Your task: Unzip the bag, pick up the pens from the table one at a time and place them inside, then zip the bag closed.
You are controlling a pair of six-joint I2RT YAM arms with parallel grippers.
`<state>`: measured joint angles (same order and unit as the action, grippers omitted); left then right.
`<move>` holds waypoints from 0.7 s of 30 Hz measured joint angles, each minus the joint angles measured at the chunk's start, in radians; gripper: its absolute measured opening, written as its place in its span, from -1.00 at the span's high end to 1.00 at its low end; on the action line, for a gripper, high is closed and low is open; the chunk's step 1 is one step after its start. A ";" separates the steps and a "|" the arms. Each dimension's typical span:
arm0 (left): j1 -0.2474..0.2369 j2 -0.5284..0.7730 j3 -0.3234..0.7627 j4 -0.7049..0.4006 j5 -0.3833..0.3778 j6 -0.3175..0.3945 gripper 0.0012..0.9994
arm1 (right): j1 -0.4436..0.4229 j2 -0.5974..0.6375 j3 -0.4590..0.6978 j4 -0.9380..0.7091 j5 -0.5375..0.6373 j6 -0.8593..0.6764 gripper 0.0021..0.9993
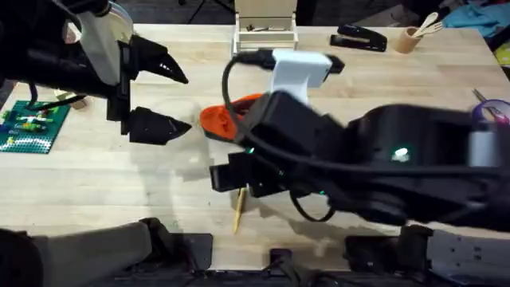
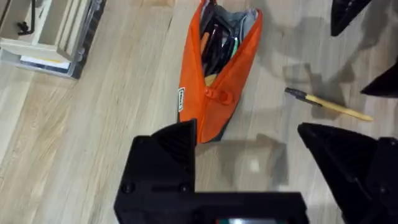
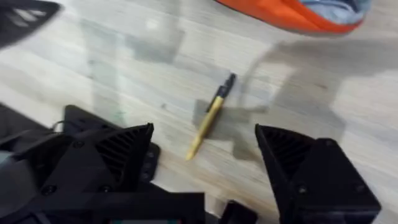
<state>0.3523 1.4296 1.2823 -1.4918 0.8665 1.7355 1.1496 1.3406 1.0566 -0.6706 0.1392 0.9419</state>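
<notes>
The right gripper hangs over the table with its black fingers spread wide and nothing between them; the tan-yellow pen (black end pointing toward the pouch) lies flat on the wood just ahead of the gap, untouched. The left gripper is likewise wide open and empty. The orange pencil pouch lies on the table with its zipper open, pens visible inside, the loose pen just beside it.

Orange bag on surface, partly under right arm; pen just nearer; open left claw beside bag.
</notes>
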 joint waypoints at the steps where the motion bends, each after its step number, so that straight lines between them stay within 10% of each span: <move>1: 0.000 0.000 0.000 0.000 0.000 0.000 -0.99 | 0.026 0.053 -0.022 0.005 0.037 0.040 -1.00; 21: 0.000 0.000 0.000 0.003 0.000 0.000 -0.99 | 0.107 0.336 -0.024 0.158 0.131 0.114 -0.99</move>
<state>0.3523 1.4296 1.2823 -1.4883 0.8665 1.7355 1.2568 1.6766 1.0328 -0.5130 0.2698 1.0557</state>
